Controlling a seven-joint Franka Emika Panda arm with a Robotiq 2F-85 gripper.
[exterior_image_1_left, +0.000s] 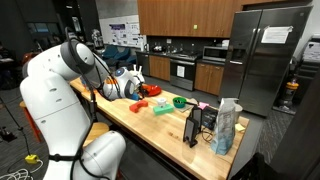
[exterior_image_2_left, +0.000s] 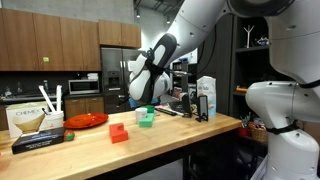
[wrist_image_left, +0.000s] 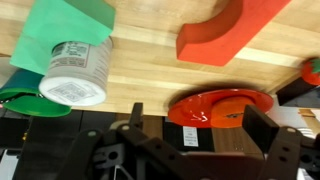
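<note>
My gripper (wrist_image_left: 205, 125) is open, its two dark fingers (wrist_image_left: 270, 130) standing wide apart with nothing between them. It hovers above the wooden counter (wrist_image_left: 150, 75). Straight ahead of the fingers lies a red plate (wrist_image_left: 220, 105), untouched. A white can (wrist_image_left: 75, 72) stands beside a green block (wrist_image_left: 65, 25) at the left, by a green bowl (wrist_image_left: 30, 100). An orange-red block (wrist_image_left: 225, 30) lies on this side of the plate. In both exterior views the gripper (exterior_image_1_left: 135, 85) (exterior_image_2_left: 143, 95) hangs over the counter's far end, near the red plate (exterior_image_1_left: 150, 90) (exterior_image_2_left: 87, 120).
A red block (exterior_image_2_left: 119, 132) and a green block (exterior_image_2_left: 146, 118) sit mid-counter. A Chemex box (exterior_image_2_left: 35, 120) and a flat black box (exterior_image_2_left: 40, 140) lie at one end. A tall bag (exterior_image_1_left: 227, 125) and a black stand (exterior_image_1_left: 192, 127) occupy the end by the fridge (exterior_image_1_left: 265, 55).
</note>
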